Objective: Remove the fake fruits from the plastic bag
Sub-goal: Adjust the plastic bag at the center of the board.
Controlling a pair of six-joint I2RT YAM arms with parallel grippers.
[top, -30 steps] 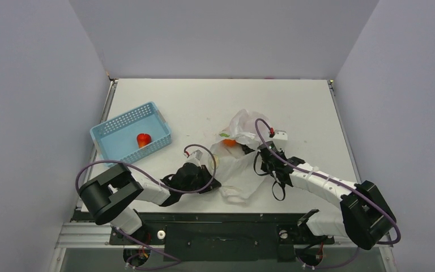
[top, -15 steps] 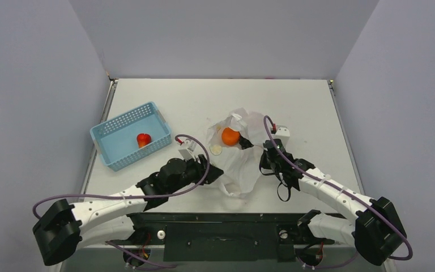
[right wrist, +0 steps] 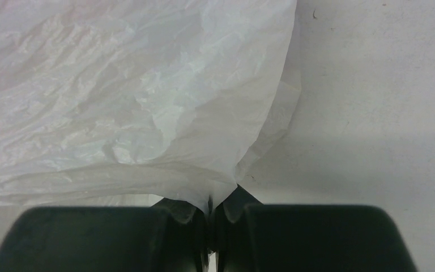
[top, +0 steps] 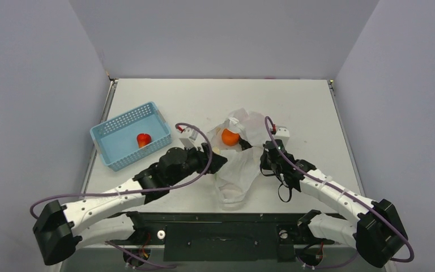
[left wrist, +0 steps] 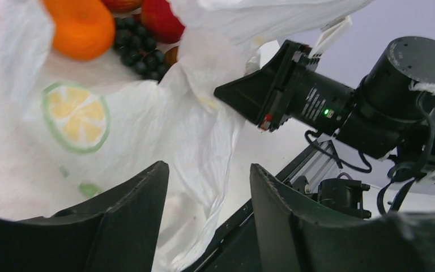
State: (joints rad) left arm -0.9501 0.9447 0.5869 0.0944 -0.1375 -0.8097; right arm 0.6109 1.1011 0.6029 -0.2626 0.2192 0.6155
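My right gripper point(right wrist: 210, 212) is pinched tight on the edge of the thin, crinkled white plastic bag point(top: 235, 164) in the middle of the counter point(top: 306, 102). My left gripper point(left wrist: 208, 170) hangs spread wide. The round orange toy fruit point(left wrist: 78, 25) sits at the bag's 12 o'clock end. Next, I judge, I reach in and close on it.

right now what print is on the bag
The plastic bag shows a green-rimmed yellow lemon slice, clearest in left wrist view.

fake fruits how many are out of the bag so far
1: a red one in the blue basket. The orange, grape bunch and red pieces lie in the plastic bag, where more may be hidden.
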